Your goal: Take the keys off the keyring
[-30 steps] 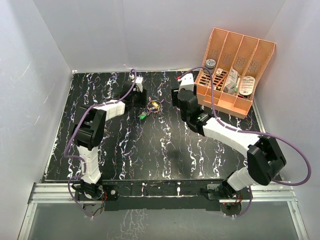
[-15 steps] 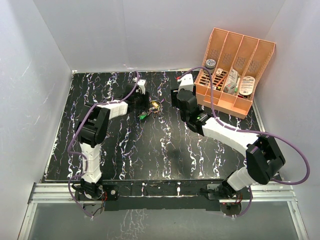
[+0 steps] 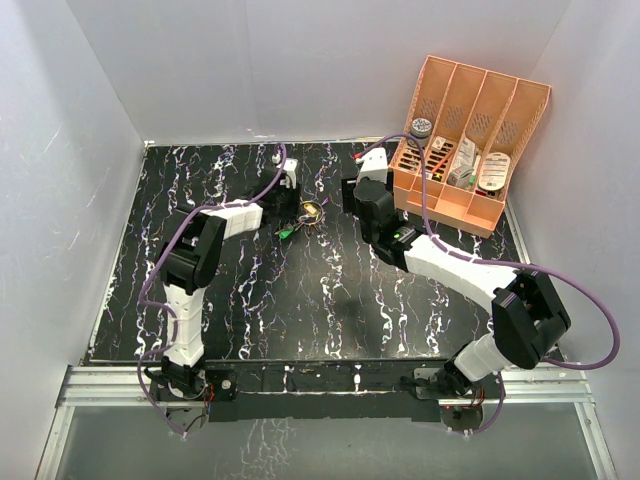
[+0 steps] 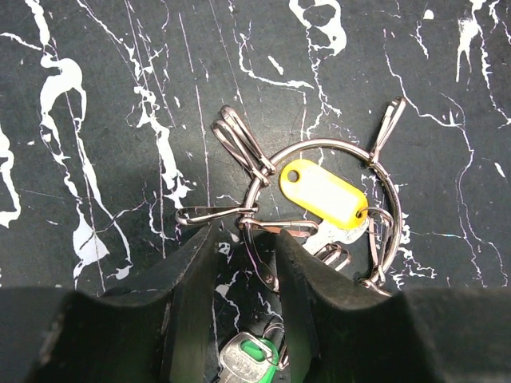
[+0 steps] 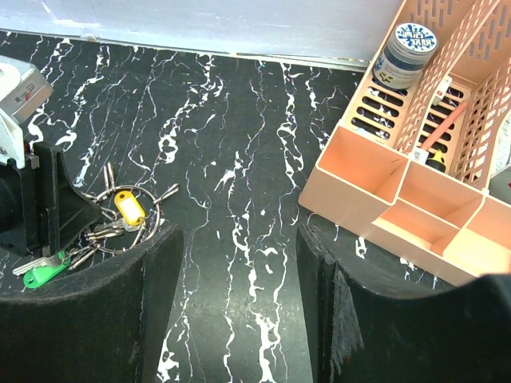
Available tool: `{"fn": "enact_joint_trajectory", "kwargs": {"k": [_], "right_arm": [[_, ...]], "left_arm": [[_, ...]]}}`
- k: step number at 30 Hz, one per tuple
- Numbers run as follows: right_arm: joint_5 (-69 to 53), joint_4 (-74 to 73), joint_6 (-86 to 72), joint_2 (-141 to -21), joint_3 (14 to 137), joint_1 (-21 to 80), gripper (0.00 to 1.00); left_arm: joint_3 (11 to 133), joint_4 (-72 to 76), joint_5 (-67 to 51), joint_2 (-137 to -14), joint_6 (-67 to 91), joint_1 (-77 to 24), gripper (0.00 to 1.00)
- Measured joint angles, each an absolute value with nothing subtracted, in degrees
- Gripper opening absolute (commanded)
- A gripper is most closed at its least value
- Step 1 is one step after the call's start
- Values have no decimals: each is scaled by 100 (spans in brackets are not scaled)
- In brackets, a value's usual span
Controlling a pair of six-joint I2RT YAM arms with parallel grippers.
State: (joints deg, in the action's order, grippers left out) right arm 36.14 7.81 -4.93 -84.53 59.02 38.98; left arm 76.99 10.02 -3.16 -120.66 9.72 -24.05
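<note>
The keyring, a thin silver loop, lies flat on the black marbled table. It carries a yellow plastic key tag, a key with a green head and several silver snap clips. My left gripper is open and low over the ring. Its fingers straddle the ring's left arc without clamping it. In the top view the keyring lies between my left gripper and my right gripper. My right gripper is open and empty, to the right of the keyring.
An orange divided organizer with small items stands at the back right, close behind my right gripper; it also shows in the right wrist view. White walls enclose the table on the left, back and right.
My left gripper has moved right, from beside the keys to over the ring's left arc. The right arm and the keys have not moved.
</note>
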Motion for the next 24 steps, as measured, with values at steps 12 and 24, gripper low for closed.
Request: {"fn": "enact_joint_trajectory", "kwargs": {"k": [12,24], "right_arm": [[3621,799,-615,-8440,5902,3898,59],[3697,888,-635,-8283,5902,3898,61]], "left_arm": [[7699,727,456,-12011,956,-2687,34],[7848,276,902,-12018,1109,-2978,0]]}}
